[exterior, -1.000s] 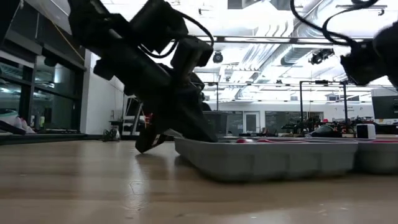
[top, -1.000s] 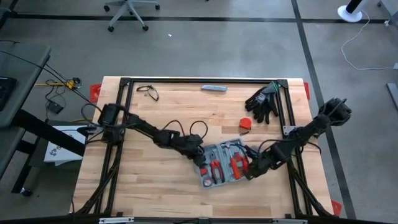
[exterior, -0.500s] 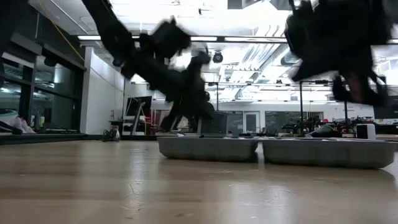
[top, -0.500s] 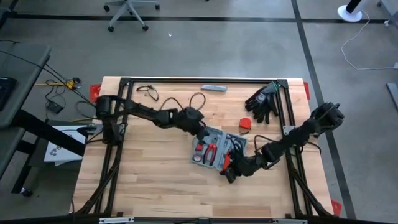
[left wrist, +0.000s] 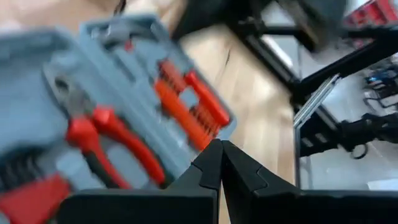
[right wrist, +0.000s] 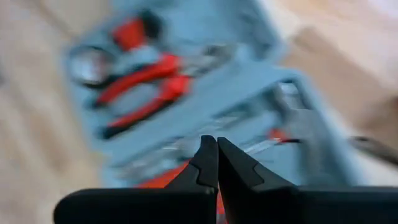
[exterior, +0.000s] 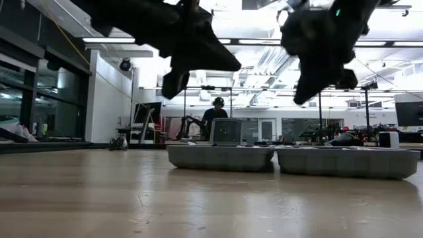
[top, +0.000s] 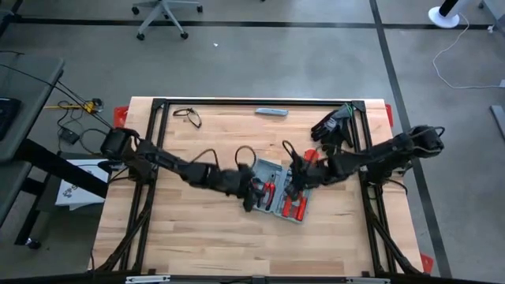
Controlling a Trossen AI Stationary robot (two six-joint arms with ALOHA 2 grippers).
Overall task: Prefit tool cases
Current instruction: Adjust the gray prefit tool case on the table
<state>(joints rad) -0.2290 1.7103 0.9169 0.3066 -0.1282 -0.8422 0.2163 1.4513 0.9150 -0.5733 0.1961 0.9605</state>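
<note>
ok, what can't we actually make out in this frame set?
- Tool case, high view: both grippers cover its ends, so no latch tab is visible.
- Low view: only the case's outer walls show; the inside is hidden.
- Both wrist views: motion blur; red-handled pliers are recognisable.
- Contact between the left gripper, the right gripper and the case: none.

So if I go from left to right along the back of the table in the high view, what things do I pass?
Glasses → slim grey bar → black gloves.
</note>
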